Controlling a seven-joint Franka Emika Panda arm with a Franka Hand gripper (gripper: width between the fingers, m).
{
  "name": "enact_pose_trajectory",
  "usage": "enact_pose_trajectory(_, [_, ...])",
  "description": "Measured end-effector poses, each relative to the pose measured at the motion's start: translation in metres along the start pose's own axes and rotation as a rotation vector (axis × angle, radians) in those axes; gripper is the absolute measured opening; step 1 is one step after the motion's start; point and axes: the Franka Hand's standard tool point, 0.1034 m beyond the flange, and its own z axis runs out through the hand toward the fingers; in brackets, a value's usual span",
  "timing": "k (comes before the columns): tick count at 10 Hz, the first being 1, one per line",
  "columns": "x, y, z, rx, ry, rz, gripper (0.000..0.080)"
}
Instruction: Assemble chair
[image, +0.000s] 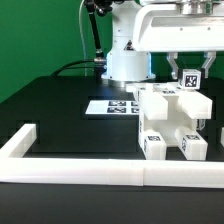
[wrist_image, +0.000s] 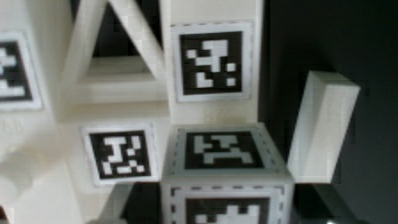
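The chair assembly (image: 168, 118) is a chunky white block of joined panels and cube-ended legs with small tags, standing at the exterior view's right, just behind the front rail. My gripper (image: 188, 70) hangs straight above its top. The jaws sit on either side of a tagged cube-ended piece (image: 188, 78) that rests on the assembly's upper part. In the wrist view this tagged cube (wrist_image: 222, 152) fills the gap in my gripper (wrist_image: 222, 203). White tagged panels (wrist_image: 214, 55) and a plain white bar (wrist_image: 324, 125) lie beyond it. The fingers themselves are dark and blurred.
The marker board (image: 112, 106) lies flat on the black table behind the assembly. The long low white border rail (image: 90, 172) runs along the front and turns back at the exterior view's left (image: 22, 140). The robot's base (image: 128, 62) stands at the back.
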Motion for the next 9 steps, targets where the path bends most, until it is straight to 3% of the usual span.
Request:
enact_pose_trajectory(7, [0.0006, -0.0074, 0.001, 0.022, 0.002, 0.634, 0.0288])
enact_pose_trajectory(9, [0.0003, -0.0082, 0.0011, 0.022, 0.001, 0.662, 0.0288])
